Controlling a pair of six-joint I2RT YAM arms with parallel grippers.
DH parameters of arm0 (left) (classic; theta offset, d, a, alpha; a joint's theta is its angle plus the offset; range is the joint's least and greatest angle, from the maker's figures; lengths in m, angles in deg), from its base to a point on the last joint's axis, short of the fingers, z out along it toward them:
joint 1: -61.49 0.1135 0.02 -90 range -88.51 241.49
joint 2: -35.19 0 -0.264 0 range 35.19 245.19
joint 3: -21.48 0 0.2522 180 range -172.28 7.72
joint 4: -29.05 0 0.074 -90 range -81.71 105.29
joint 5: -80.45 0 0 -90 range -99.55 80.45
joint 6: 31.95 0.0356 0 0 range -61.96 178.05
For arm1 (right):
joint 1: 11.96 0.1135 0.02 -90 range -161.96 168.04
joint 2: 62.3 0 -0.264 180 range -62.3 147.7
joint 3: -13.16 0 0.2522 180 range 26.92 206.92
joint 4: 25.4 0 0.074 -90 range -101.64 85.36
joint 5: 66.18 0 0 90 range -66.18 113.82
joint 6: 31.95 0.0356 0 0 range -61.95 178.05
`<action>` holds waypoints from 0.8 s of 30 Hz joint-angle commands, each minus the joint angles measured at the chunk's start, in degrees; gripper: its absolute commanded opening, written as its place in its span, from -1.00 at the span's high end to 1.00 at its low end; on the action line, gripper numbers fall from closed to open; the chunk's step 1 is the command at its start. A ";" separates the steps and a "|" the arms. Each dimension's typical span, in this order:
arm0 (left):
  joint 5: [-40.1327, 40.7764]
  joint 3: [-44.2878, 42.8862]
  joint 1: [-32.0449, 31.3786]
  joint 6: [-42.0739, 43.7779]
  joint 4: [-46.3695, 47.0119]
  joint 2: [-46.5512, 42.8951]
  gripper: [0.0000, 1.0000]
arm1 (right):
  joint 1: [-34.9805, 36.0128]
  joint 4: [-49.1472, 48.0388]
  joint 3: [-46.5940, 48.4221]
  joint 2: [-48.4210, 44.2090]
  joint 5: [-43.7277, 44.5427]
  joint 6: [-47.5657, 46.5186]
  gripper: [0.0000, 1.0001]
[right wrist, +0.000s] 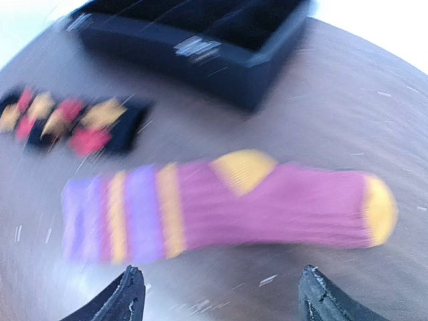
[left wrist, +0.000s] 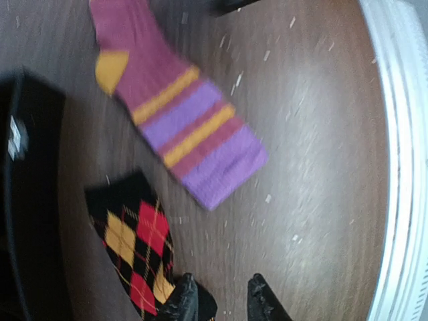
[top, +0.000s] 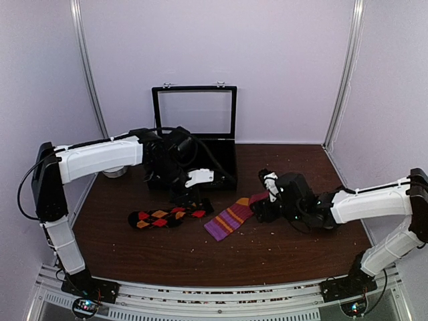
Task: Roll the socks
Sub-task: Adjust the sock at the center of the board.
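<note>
Rolling is not yet begun: the argyle sock [top: 166, 217] lies flat left of centre on the desk [top: 281, 257], and the striped sock [top: 231, 219] lies flat and slanted just to its right, the two near each other but not overlapping. The left end effector [left wrist: 219, 301] hangs at the argyle sock's near end, partly open and holding nothing, with one finger over the fabric's edge. The right end effector [right wrist: 224, 297] hovers beside the striped sock, spread wide and empty.

To roll well, I judge the socks should first be laid one on the other with toes and cuffs matched. One end effector can then pin the fabric while the other pinches both layers at the toe and turns them over tightly.

Behind the socks a black case [top: 200, 164] stands with its lid [top: 194, 110] up, close to the left arm. Pale specks [left wrist: 267, 198] litter the desk. Soft fabric may slip or unroll.
</note>
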 commanded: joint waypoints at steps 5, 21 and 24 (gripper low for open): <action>11.51 13.52 9.92 0.96 5.12 1.90 0.45 | 12.62 -13.03 -1.28 3.40 -6.79 -12.18 -0.52; 26.53 23.71 16.34 1.50 8.92 -1.20 0.53 | 16.33 -16.38 10.89 23.89 -8.40 -17.37 0.06; 26.22 24.79 16.40 1.85 7.33 -4.56 0.54 | 16.33 -16.04 11.19 25.55 -8.70 -16.89 0.11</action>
